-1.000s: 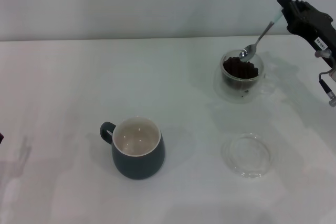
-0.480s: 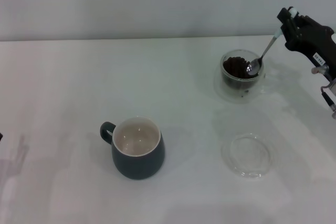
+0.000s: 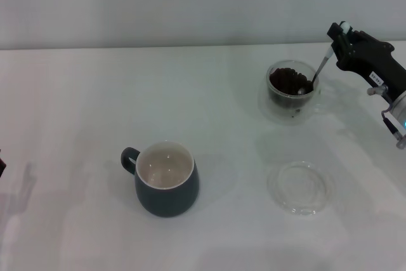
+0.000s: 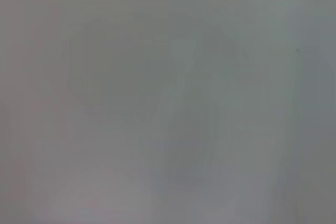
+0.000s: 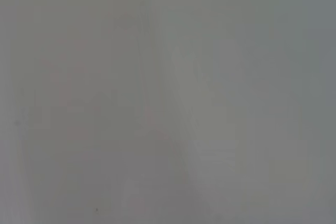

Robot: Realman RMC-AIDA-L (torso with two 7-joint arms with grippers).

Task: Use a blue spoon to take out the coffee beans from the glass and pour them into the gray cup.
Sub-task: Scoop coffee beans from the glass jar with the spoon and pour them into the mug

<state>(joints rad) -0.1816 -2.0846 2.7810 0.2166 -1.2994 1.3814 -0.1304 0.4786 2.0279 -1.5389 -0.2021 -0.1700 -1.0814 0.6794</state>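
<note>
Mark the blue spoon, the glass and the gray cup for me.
blue spoon [image 3: 320, 68]: head view, on its metal neck above the glass.
glass [image 3: 281, 111]: head view, on its clear lower wall.
gray cup [image 3: 168, 200]: head view, on its dark outer wall.

White table w/ plain pale wall behind, soft even light.

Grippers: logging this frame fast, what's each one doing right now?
Right gripper: shut on the blue spoon, bowl dipped in the glass.
Left gripper: not in view.
</note>
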